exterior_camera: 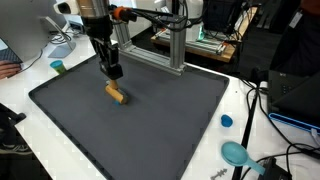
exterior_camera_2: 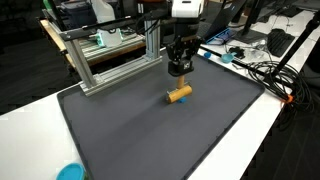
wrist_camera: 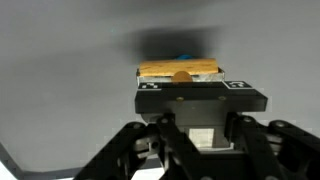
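Wooden roller (exterior_camera: 117, 94), short and tan, is held in the tool's jaws above the dark worktop (exterior_camera: 170, 125); whether the tool is wide or narrow cannot be told.

Black gripper (exterior_camera: 115, 74) poised low over a dark grey surface (exterior_camera: 150, 125), holding a small wooden roller by its handle; behind, an aluminium frame (exterior_camera: 176, 55); off the surface's edge, a blue cap (exterior_camera: 227, 121) and a teal scoop (exterior_camera: 237, 153); jaws closed on the handle.
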